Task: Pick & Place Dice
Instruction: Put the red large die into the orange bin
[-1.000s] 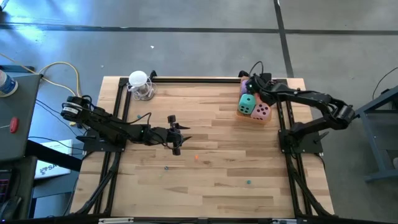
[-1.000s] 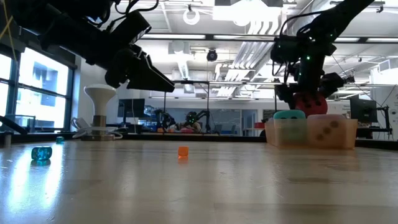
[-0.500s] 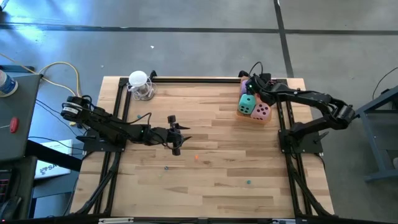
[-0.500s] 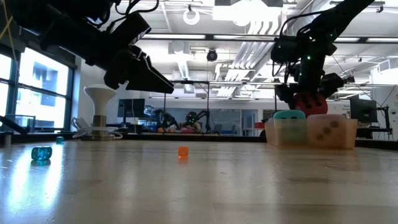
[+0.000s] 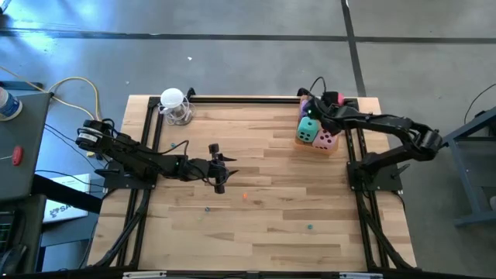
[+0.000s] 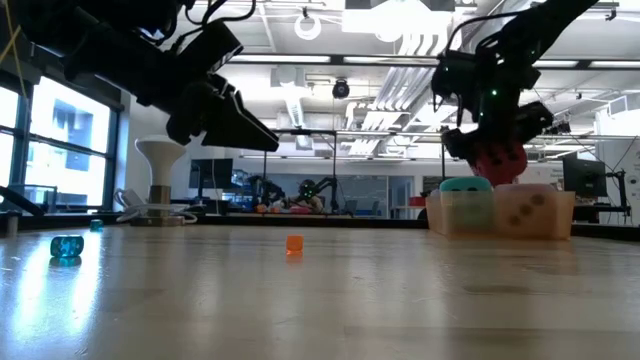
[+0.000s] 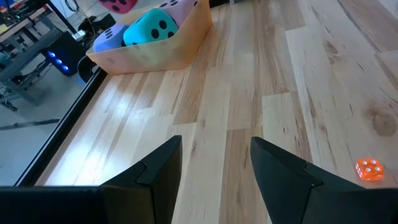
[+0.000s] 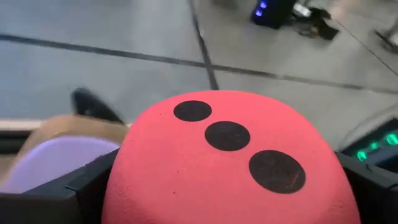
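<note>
Right end effector [image 6: 497, 152] grasping soft red pipped die [image 8: 227, 158] above translucent tan bin [image 5: 324, 145]; best lifted clear before carrying. Left end effector [image 5: 219, 168] half-parted, empty.

The left arm reaches in from the table's left edge and stretches toward the middle, its left gripper [image 5: 219, 177] hanging well above the wood with the two dark fingers [image 7: 155, 171] standing apart and nothing between them. The right arm extends from its base at the table's right side across to the far right corner, bent at the elbow. There the right gripper [image 5: 332, 101] is raised off the table, its jaws spread wide and clamped on the red die [image 8: 227, 162].
</note>
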{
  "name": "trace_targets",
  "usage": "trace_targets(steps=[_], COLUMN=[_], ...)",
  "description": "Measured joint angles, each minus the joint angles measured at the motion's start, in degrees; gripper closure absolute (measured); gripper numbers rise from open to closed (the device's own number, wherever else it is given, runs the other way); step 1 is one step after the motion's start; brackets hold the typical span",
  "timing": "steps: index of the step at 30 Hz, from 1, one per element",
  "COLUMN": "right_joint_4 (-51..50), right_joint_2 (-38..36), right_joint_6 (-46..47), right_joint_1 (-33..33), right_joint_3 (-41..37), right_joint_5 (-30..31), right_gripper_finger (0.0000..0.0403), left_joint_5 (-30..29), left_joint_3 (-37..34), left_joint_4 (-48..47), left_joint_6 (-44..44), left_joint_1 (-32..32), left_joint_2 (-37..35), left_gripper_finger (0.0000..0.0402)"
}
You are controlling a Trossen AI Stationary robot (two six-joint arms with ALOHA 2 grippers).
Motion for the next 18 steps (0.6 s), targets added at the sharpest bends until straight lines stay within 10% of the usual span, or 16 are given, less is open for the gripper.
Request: trace_targets(steps=[18], right_joint_4=[1.5], right_joint_2=[0.0], right_joint_6=[2.3], right_joint_1=[2.3], right_joint_3=[-1.4], right_joint_5=[-4.1], right_gripper_finger=[0.0004], left_joint_5=[0.0], left_joint_3=[0.0], left_joint_4=[-1.9], left_joint_6=[-1.1], left_joint_1=[-0.1], left_joint_2=[0.0], left_gripper_finger=[0.0219])
